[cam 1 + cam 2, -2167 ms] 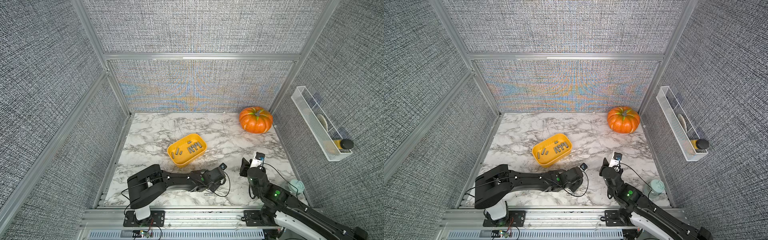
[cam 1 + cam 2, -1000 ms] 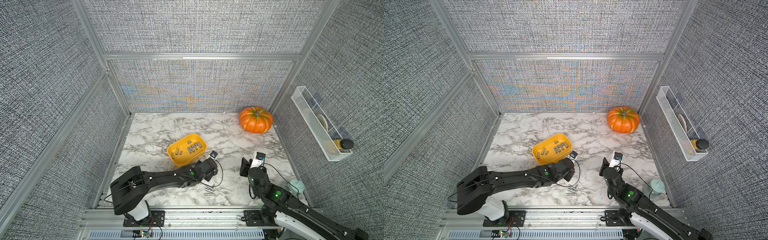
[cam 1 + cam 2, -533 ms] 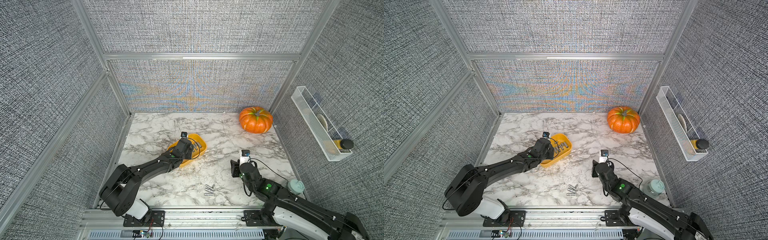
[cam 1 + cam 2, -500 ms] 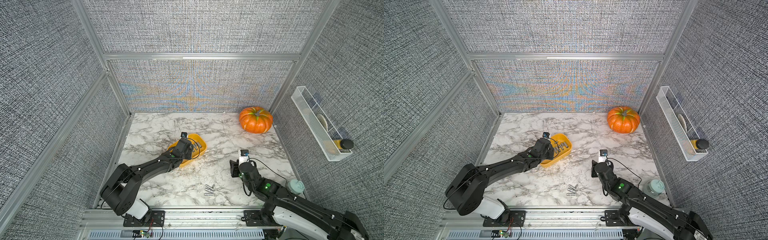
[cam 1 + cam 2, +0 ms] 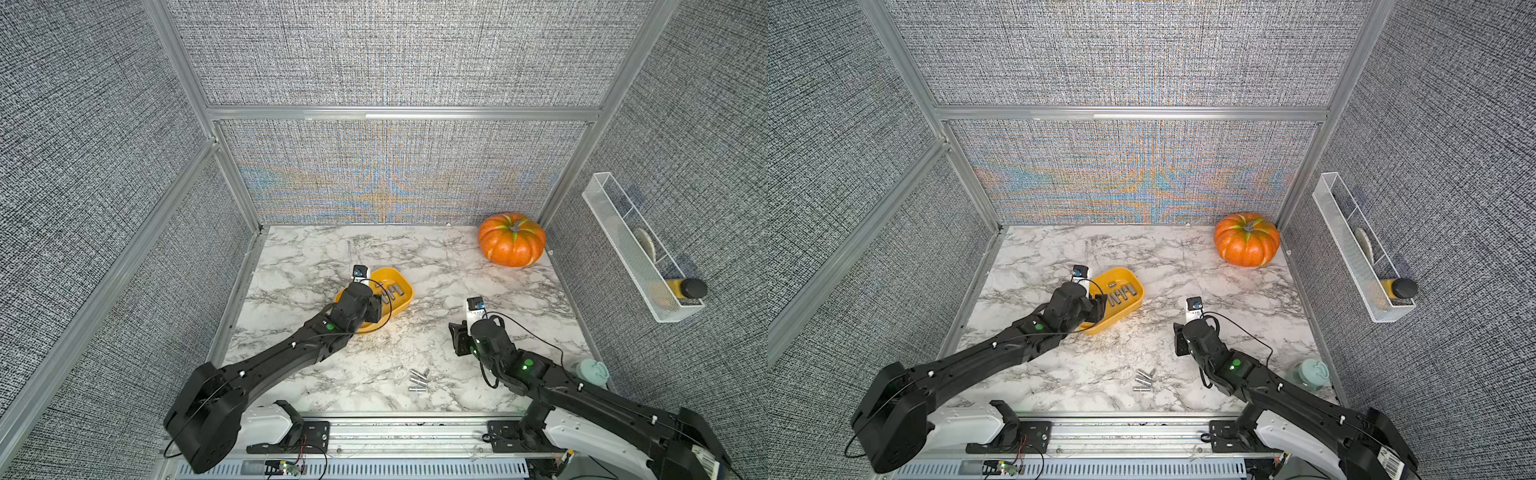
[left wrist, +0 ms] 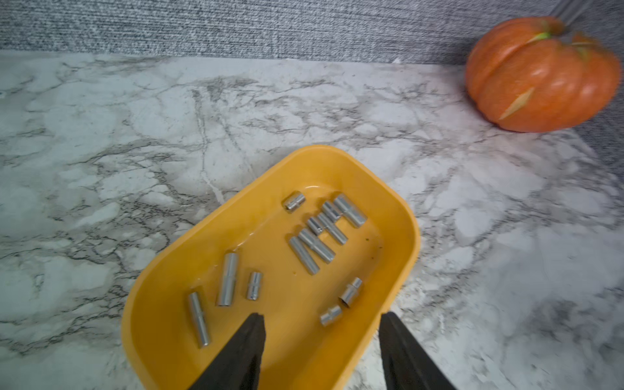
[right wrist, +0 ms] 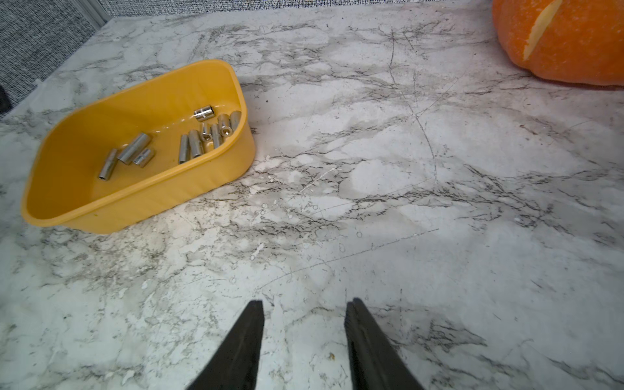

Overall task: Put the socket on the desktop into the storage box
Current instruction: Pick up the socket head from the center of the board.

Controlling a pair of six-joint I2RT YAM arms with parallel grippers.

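Observation:
The yellow storage box (image 5: pixel 400 275) (image 5: pixel 1121 272) sits left of centre on the marble desktop (image 5: pixel 457 270), with several silver sockets (image 6: pixel 317 246) lying inside. My left gripper (image 6: pixel 322 315) (image 5: pixel 376 309) hangs open over the box's near end, one finger above the inside and one outside the rim, holding nothing. A small socket (image 6: pixel 331 314) lies on the box floor below the gap. A few more sockets (image 5: pixel 419 380) (image 5: pixel 1143 380) lie together near the desktop's front edge. My right gripper (image 7: pixel 304 304) (image 5: pixel 459 338) is open over bare marble, right of the box.
An orange pumpkin (image 5: pixel 511 239) stands in the back right corner. A white wire basket (image 5: pixel 636 257) hangs on the right wall. A teal object (image 5: pixel 590 372) sits at the front right edge. Aluminium rails and fabric walls enclose the desktop.
My left arm swung from the front sockets up to the storage box, and its jaws went from part open to wider open. My right gripper shifted slightly to the left.

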